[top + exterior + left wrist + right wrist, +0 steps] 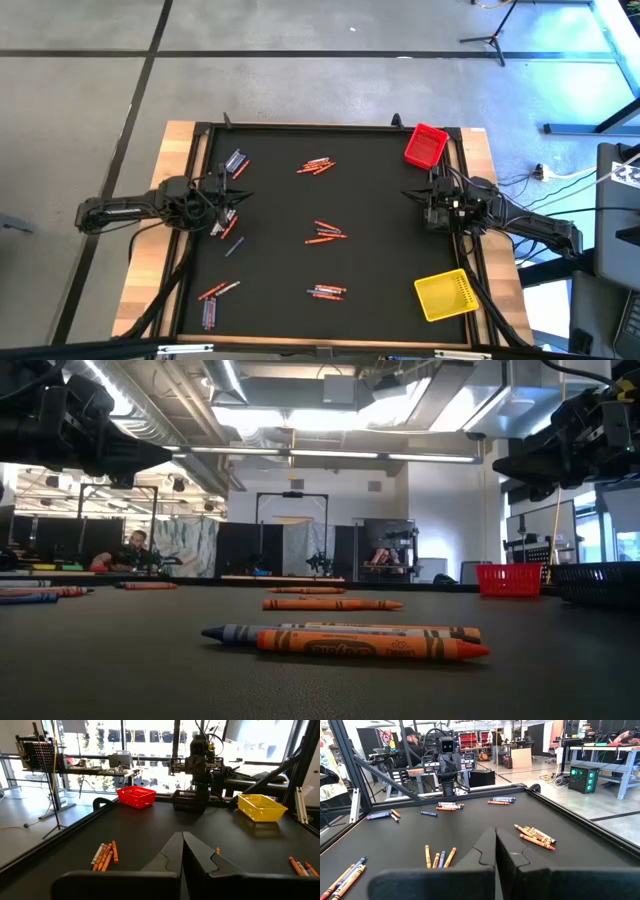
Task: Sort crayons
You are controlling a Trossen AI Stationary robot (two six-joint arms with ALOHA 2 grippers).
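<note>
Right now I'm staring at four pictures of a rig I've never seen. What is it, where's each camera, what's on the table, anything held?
It is a two-armed robot at a black table. One picture looks straight down, one sits at table height, and one rides on each wrist, looking past that arm's fingers. The left end effector is at the table's left side, the right end effector at its right; both are shut and hold nothing. Crayons lie in small clusters across the table, mostly orange-red, some blue or grey. A red bin stands at the far right corner and a yellow bin at the near right. Nothing appears sorted yet.
</note>
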